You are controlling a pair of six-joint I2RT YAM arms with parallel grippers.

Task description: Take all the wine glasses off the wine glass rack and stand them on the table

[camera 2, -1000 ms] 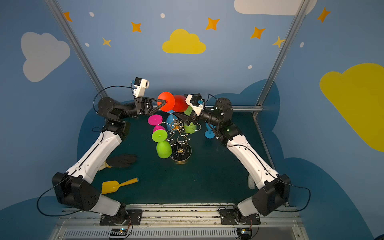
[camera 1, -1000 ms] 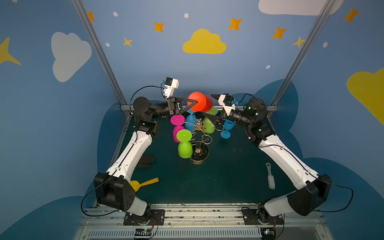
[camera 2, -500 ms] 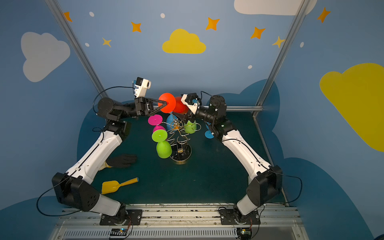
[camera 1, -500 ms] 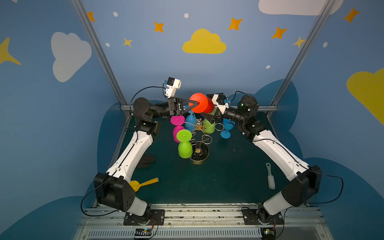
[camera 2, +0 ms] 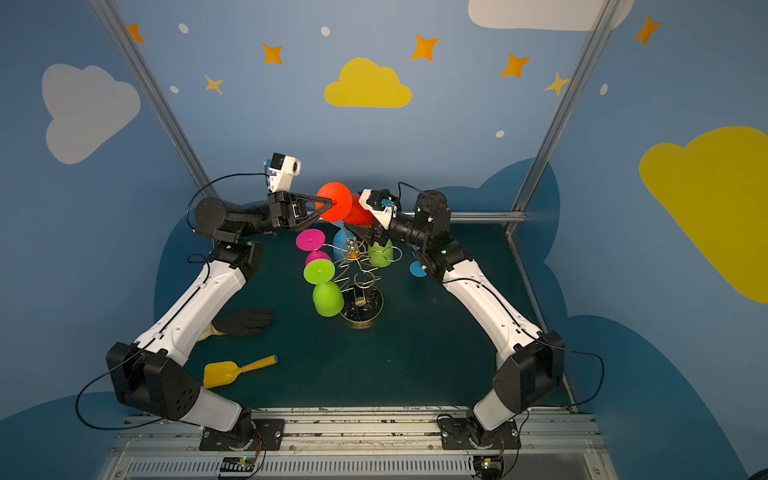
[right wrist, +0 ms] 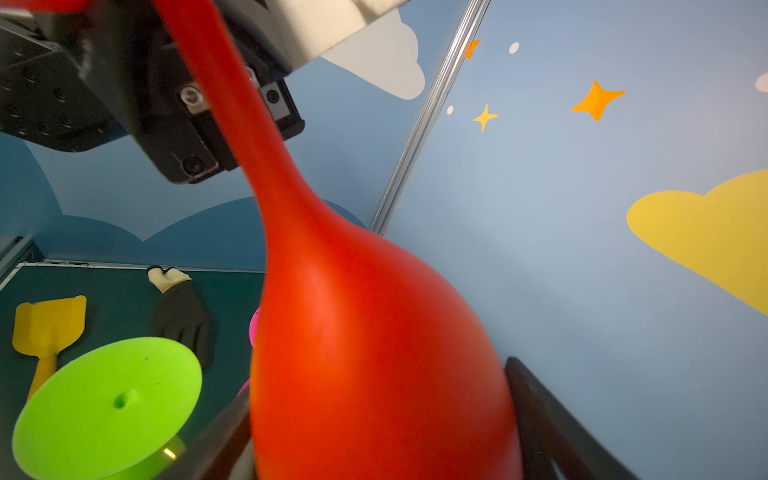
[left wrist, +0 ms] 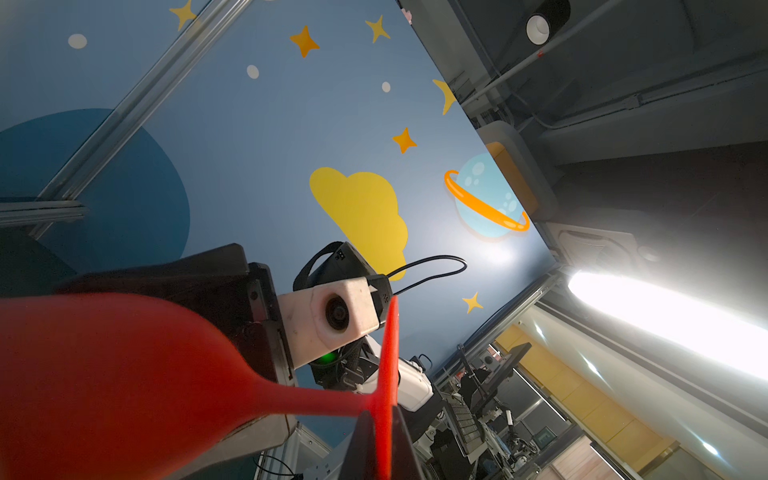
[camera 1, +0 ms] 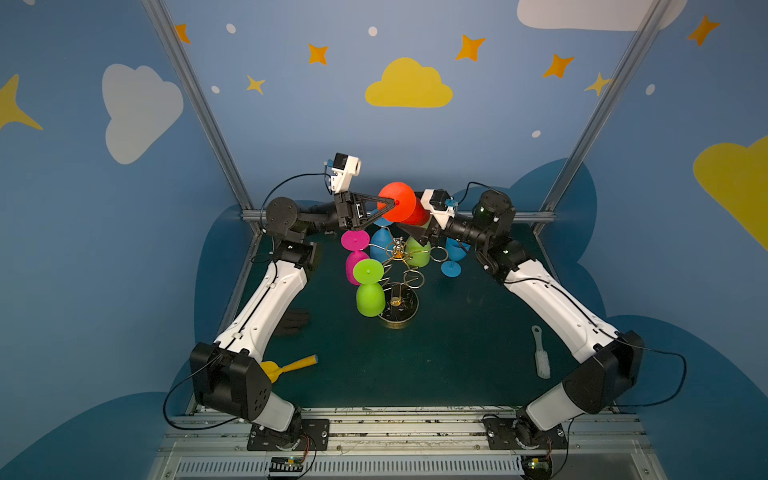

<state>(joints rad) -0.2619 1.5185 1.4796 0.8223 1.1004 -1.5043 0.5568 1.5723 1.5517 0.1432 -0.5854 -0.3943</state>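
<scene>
Right gripper [camera 1: 415,222] coming in since second ago, jaws now straddling bowl of red wine glass [camera 1: 405,193]; pressing or gapped, cannot tell. Glass lying horizontal above gold-wire wine glass rack [camera 1: 398,251], foot pointing at left gripper [camera 1: 395,203], which is pinching thin foot disc. Left wrist view showing disc edge-on; right wrist view showing smooth matte bulb.

A black glove [camera 1: 293,322] lies at the left of the dark green table [camera 1: 457,345]; a yellow scoop [camera 1: 286,368] lies nearer the front; a white brush [camera 1: 540,357] lies at the right; painted clouds [camera 1: 409,85] and stars [camera 1: 318,54] dot the blue walls [camera 1: 498,137].
</scene>
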